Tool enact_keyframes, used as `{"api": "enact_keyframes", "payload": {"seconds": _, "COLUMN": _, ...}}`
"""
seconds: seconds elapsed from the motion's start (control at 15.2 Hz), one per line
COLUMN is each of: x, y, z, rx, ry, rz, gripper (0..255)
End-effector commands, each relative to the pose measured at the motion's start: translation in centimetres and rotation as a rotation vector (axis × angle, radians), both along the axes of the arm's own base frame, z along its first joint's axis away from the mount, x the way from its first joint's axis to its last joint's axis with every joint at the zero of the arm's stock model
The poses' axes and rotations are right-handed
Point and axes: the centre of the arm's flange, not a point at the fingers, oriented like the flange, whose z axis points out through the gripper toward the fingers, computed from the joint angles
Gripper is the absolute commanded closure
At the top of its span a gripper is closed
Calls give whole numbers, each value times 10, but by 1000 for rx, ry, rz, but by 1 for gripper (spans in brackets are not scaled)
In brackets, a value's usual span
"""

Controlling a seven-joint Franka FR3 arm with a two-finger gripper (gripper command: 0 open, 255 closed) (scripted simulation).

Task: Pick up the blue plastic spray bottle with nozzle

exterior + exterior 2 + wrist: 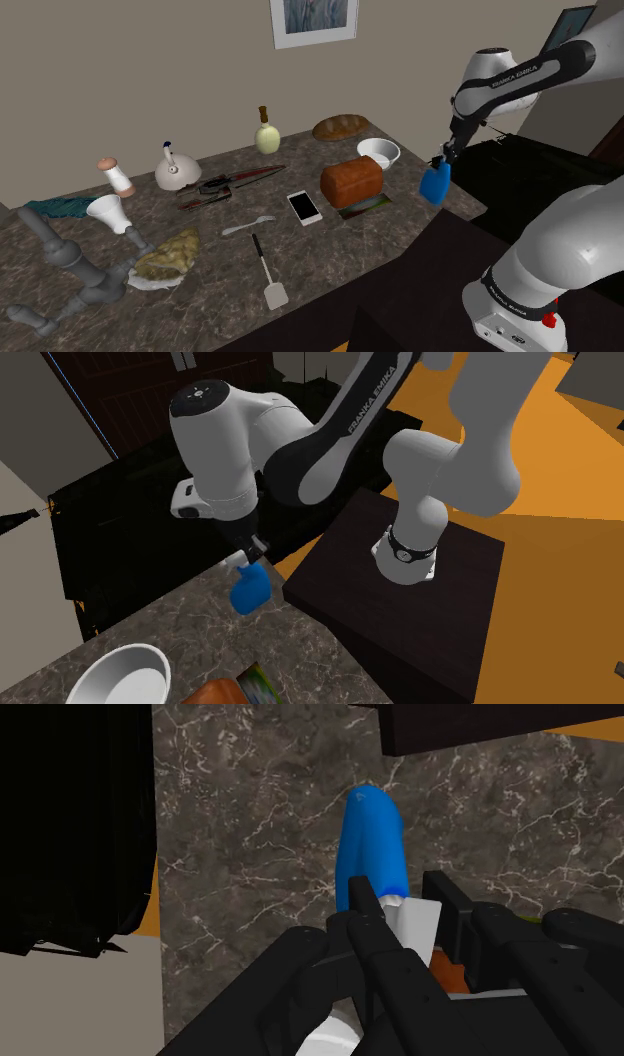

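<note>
The blue spray bottle (435,184) hangs at the counter's right end in the shoulder view, tilted a little. My black gripper (447,157) comes down onto its top and is shut on its white nozzle part. In the second exterior view the bottle (250,588) sits right under the gripper (253,548), over the marble counter's (170,622) corner. In the wrist view the fingers (366,904) clasp the white neck, and the blue body (370,839) points away from the gripper (404,909) toward the counter. I cannot tell whether the base touches the counter.
A brown bread loaf (351,180), a white bowl (379,152) and a phone (304,207) lie just to the shoulder view's left of the bottle. Further left are a spatula (268,275), a kettle (175,170) and grey pipes (70,262). The dark stand (400,622) adjoins the counter.
</note>
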Motion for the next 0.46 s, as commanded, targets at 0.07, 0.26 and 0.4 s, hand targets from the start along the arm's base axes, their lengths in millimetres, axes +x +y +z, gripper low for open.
{"api": "enact_keyframes", "payload": {"seconds": 0.07, "x": 0, "y": 0, "z": 16, "rx": 0, "ry": 0, "rz": 0, "gripper": 255}}
{"api": "enact_keyframes", "payload": {"seconds": 0.26, "x": 0, "y": 0, "z": 32, "rx": 0, "ry": 0, "rz": 0, "gripper": 255}}
{"api": "enact_keyframes", "payload": {"seconds": 0.4, "x": 0, "y": 0, "z": 32, "rx": 0, "ry": 0, "rz": 0, "gripper": 255}}
